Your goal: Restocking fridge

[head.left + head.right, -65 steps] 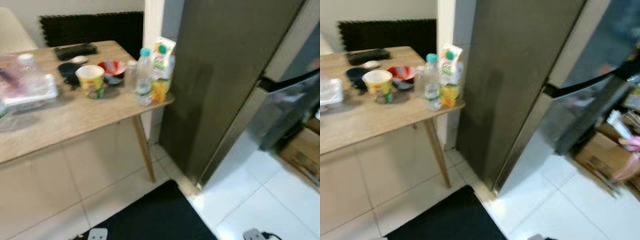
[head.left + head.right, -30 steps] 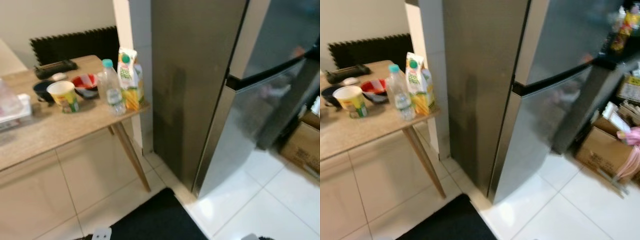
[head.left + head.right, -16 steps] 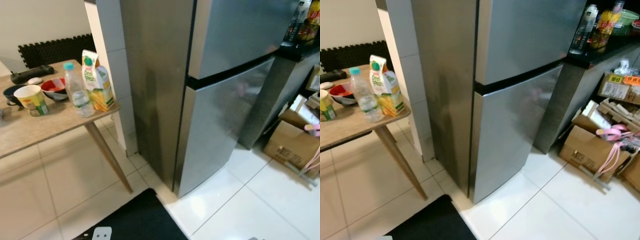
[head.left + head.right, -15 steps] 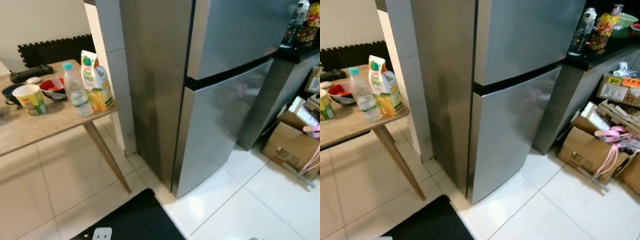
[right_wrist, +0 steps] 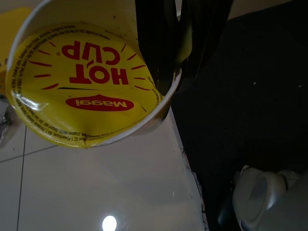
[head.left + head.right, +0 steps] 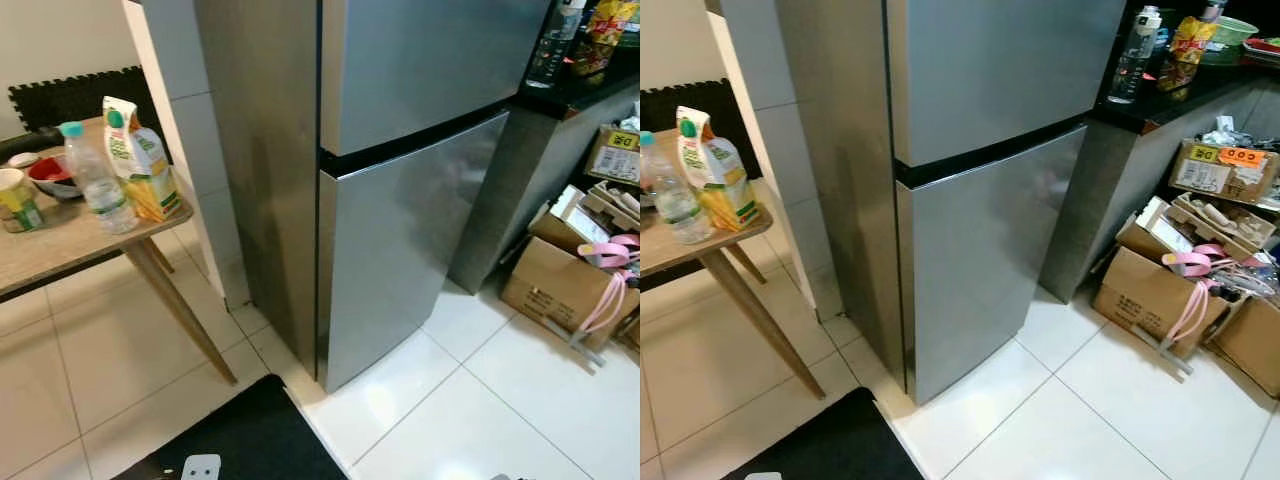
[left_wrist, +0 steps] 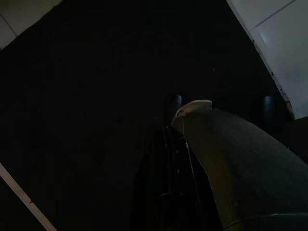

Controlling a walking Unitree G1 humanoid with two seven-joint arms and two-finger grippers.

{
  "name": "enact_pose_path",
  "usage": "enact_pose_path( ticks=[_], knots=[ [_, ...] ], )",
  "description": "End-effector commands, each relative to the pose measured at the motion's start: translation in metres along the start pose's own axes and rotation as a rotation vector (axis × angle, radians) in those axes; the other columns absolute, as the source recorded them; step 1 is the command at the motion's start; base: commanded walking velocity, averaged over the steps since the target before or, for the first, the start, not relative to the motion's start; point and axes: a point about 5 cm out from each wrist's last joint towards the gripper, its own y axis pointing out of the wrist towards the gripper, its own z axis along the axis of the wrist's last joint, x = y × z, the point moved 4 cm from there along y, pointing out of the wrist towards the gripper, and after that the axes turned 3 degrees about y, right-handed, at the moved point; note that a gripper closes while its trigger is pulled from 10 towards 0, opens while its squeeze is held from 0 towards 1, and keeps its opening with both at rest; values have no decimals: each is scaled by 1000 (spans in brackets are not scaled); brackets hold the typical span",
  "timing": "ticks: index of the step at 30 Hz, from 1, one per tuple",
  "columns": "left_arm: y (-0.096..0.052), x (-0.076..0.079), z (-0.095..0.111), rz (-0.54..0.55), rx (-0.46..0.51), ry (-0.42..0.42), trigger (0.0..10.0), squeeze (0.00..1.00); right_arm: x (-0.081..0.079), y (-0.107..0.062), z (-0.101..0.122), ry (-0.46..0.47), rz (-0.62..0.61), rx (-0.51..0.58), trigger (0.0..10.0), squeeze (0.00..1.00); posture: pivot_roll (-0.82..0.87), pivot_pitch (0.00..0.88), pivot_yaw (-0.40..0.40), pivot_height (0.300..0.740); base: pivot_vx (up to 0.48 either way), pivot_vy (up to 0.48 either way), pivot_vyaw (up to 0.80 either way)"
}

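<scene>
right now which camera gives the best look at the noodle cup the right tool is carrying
The right wrist view: the noodle cup is close up, its yellow Hot Cup lid readable, with the right tool clamped on its rim. The head views face the fridge and a table; the left wrist view is dark.

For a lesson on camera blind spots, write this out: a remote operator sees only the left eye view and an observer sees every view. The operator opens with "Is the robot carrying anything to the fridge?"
Observer: Yes. The right gripper is clamped on the rim of a Maggi cup with a yellow lid.
Operator: And the other arm?
Observer: That wrist view is very dark. A dark rounded object with a pale cap sits right beside the left gripper. I cannot tell whether it is held.
</scene>
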Motion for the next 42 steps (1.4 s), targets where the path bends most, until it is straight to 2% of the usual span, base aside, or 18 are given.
enact_pose_path(
  ticks=[1, 9, 34, 38, 42],
  knots=[
    [-2, 0, -15, -7, -53, 25, 10000, 0, -1, 0, 2, 5, 2, 7, 10000, 0, -58, 10, -53, 740, 0, -240, 0],
    [-2, 0, -15, -9, -51, 22, 10000, 0, -2, 0, 1, -4, 6, 5, 10000, 0, -61, 11, -48, 740, 0, -450, 0],
    [-2, 1, -14, -9, -49, 18, 10000, 0, -3, 0, -1, -7, 14, 1, 10000, 0, -66, 10, -44, 740, 0, 0, 0],
    [-2, 1, -14, -6, -50, 24, 10000, 0, -3, 0, -1, -8, 14, 1, 10000, 0, -66, 10, -44, 740, 0, -480, 0],
    [-2, 1, -13, -1, -47, 8, 10000, 0, -3, 0, -1, -8, 14, 1, 10000, 0, -69, 12, -48, 740, 0, 0, 0]
  ],
)
